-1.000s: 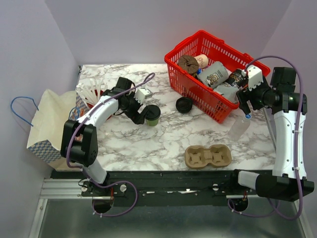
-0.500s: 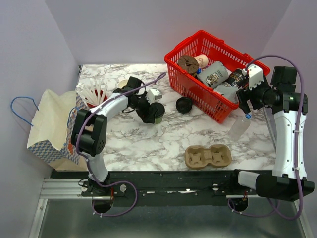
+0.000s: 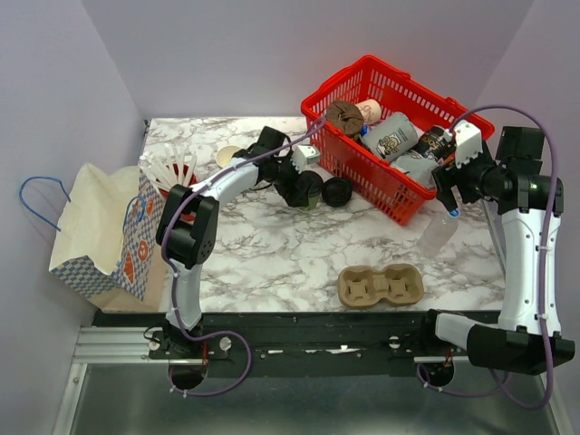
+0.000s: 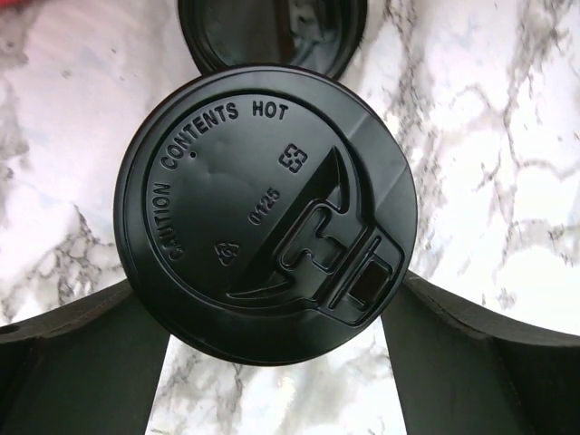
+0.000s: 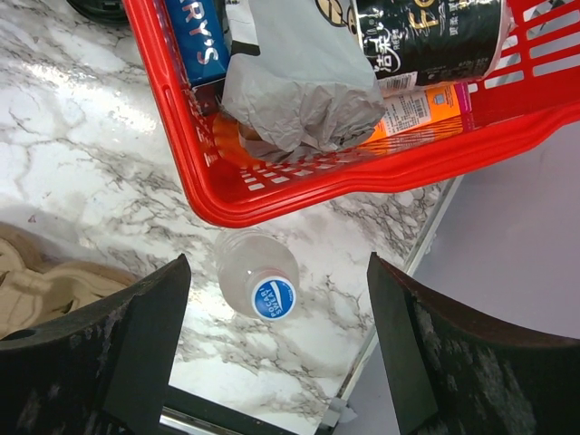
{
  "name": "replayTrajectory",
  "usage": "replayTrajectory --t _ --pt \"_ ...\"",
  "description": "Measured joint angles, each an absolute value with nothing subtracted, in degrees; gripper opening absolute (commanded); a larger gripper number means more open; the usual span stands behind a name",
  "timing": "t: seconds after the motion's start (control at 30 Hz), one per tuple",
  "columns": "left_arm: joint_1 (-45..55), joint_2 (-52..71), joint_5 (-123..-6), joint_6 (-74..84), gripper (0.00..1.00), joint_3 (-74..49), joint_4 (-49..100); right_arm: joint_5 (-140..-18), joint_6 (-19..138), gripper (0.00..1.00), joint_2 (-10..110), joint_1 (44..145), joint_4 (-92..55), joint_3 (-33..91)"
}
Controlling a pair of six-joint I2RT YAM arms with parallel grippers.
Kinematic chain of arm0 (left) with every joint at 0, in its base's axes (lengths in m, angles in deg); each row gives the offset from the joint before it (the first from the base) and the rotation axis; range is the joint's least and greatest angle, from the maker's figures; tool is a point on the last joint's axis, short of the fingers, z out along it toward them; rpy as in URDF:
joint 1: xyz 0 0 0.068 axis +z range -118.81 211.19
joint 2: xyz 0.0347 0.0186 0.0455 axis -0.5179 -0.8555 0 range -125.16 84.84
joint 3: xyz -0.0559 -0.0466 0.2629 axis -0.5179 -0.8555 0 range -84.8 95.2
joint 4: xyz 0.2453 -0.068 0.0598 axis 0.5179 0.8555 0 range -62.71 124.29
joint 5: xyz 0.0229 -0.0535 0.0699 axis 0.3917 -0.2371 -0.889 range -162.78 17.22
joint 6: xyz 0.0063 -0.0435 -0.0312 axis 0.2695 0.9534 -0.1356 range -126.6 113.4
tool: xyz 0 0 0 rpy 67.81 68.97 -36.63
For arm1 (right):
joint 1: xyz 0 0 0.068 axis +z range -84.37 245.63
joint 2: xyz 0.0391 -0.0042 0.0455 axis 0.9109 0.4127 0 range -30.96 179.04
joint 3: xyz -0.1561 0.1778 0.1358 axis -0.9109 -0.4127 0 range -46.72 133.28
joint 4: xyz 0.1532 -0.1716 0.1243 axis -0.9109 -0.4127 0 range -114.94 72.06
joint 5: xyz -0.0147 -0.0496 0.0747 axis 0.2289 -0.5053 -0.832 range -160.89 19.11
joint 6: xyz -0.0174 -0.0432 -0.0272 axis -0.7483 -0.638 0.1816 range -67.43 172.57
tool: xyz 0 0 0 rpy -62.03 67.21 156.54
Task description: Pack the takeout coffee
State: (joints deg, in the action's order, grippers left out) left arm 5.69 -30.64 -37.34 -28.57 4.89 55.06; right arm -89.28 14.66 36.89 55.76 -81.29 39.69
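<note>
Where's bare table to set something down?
Widest bare marble: centre-left, between paper bag, cup carrier and the lidded coffee. A narrower strip runs between carrier and red basket. Crowded: coffee, loose lid and left claw bunch beside the basket.

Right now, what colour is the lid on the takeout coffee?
The lid is black, with raised "CAUTION CONTENTS HOT" lettering; it shows best in the left wrist view.
</note>
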Motion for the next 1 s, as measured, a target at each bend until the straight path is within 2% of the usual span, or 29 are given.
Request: replayTrajectory --t 0.2,0.33,0.57,0.6,0.87,0.9,1.0 --pt "5.76 -31.84 -38.47 -26.87 0.99 6.68 54.43 -89.89 15.55 0.88 36.87 55.76 -80.59 38.67" --pt "5.78 -29.70 -39.68 -26.70 0.99 3.62 55.13 -90.68 16.52 0.88 36.85 55.76 -79.19 38.45" --pt "6.02 -18.11 -40.88 -26.67 0.99 -3.68 60.07 -93.46 18.37 0.89 37.61 55.76 -77.03 38.23" --pt "6.04 -16.52 -40.92 -26.67 0.99 -3.92 60.72 -93.98 18.68 1.00 37.90 55.76 -76.88 38.32" --pt "7.22 -2.29 -46.17 -25.45 0.99 1.02 68.44 -102.70 19.77 1.00 37.81 56.04 -75.22 39.89" --pt "7.99 -1.02 -46.95 -25.32 0.99 1.81 69.23 -103.84 19.55 0.99 37.79 56.77 -75.19 40.31" --pt "11.22 2.54 -49.55 -25.03 0.99 3.93 71.61 -104.47 16.84 0.87 37.90 62.95 -76.16 41.49"
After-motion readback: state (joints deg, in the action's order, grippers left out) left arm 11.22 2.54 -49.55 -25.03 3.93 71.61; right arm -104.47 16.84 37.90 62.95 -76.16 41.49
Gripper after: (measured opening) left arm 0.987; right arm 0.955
